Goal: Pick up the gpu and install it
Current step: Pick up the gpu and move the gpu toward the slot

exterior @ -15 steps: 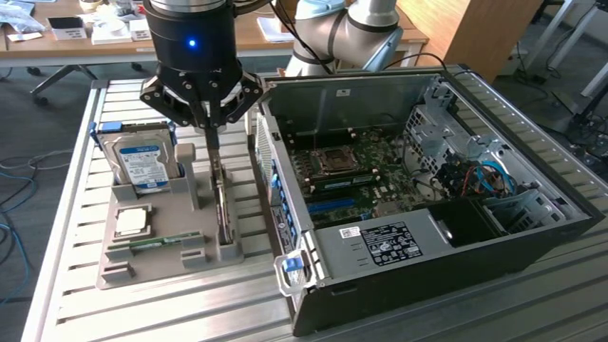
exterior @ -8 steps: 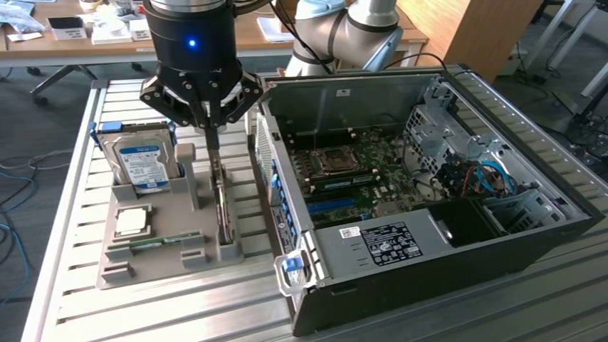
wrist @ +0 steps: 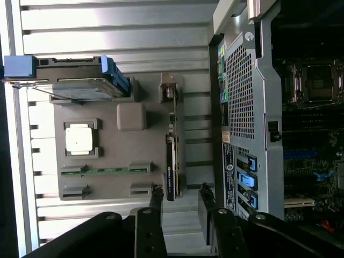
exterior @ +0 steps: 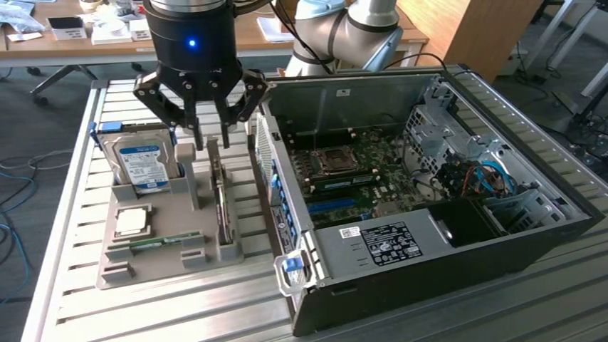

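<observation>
The open computer case [exterior: 361,92] lies on its side on the slatted metal table [exterior: 171,306], at the exterior view's right, with its motherboard [exterior: 352,171] exposed. Just beside it, toward the exterior view's left, a grey parts tray [exterior: 161,263] carries a blue-labelled hard drive [exterior: 142,167] standing on edge. It also holds the gpu [exterior: 223,206], a square processor chip [exterior: 131,221] and a narrow green memory stick [exterior: 156,241].

The gpu stands on its long edge in a slot along the side of the tray nearest the case. It is a thin, dark card seen almost edge-on. In the wrist view the gpu [wrist: 171,166] shows a black strip with a small green mark and a paler metal piece at its far end.

The gripper [exterior: 212,142] hangs over the card's far end with its fingers parted and nothing held. In the wrist view the gripper [wrist: 180,191] shows a clear gap between its fingers, and the card's near end sits close to one of them.

Whether a finger touches the card cannot be told. The card's broad faces are barely visible, and its far end shows between the fingers in the exterior view. The arm is cut off at the top edge.
</observation>
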